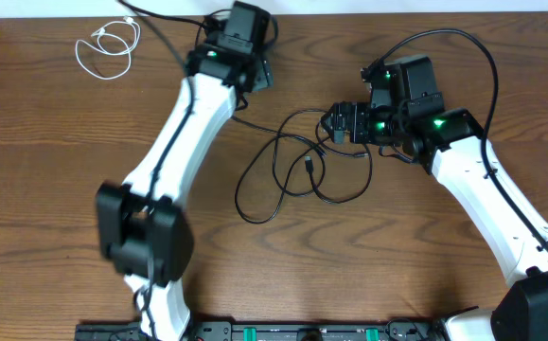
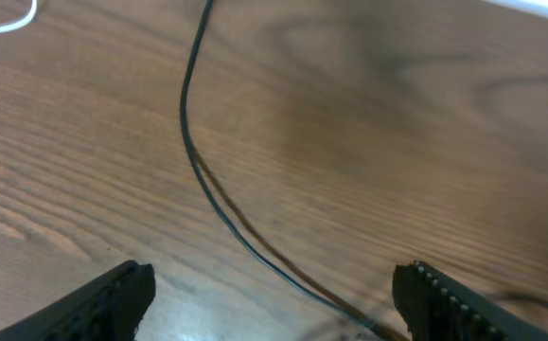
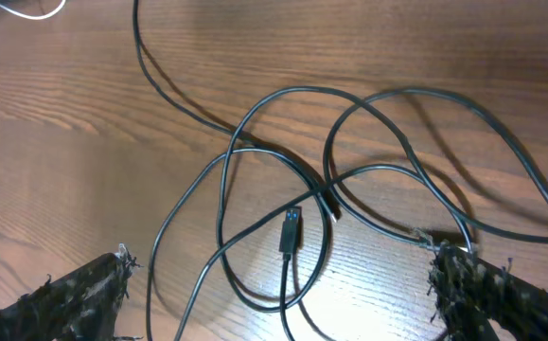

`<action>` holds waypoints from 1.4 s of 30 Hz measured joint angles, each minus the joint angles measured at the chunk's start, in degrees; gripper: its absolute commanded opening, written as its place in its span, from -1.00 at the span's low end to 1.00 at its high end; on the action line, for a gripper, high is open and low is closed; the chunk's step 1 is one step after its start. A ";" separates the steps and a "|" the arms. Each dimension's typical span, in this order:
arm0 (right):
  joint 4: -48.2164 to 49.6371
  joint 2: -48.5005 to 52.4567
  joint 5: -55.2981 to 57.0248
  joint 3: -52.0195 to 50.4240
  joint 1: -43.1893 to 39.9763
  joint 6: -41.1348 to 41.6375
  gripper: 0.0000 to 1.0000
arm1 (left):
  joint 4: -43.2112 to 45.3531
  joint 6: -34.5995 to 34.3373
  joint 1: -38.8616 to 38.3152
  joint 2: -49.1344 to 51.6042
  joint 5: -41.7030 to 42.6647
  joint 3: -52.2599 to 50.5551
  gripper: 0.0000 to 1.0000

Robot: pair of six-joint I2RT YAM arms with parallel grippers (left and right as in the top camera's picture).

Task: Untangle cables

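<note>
Both the left claw (image 2: 275, 301) and right claw (image 3: 283, 296) gape wide and empty above the black cables (image 1: 292, 175) looped on the bench (image 1: 46, 199), white cord (image 1: 108, 43) well apart, so closing on a crossing could pinch two strands and tighten the tangle.

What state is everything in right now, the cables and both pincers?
black cables, looped over each other in a loose tangle, not yet separated
white cord, coiled by itself, well apart from the tangle
left pincer, open, gripping nothing
right pincer, open above the tangle, gripping nothing
</note>
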 measured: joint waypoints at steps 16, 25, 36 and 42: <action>-2.25 0.00 -0.02 0.00 0.00 0.00 0.98 | 7.52 -6.19 6.62 14.29 -0.15 -0.02 0.42; -2.32 0.00 -0.02 0.00 0.00 0.00 0.99 | 7.87 -6.29 6.03 19.52 0.42 -0.02 0.26; -2.38 0.02 -0.02 0.00 0.00 0.00 0.99 | 7.93 -6.38 6.03 19.67 0.44 -0.02 -0.10; -2.56 0.02 -0.02 0.00 0.00 0.00 0.99 | 8.41 -6.86 6.03 19.65 0.68 -0.66 -0.84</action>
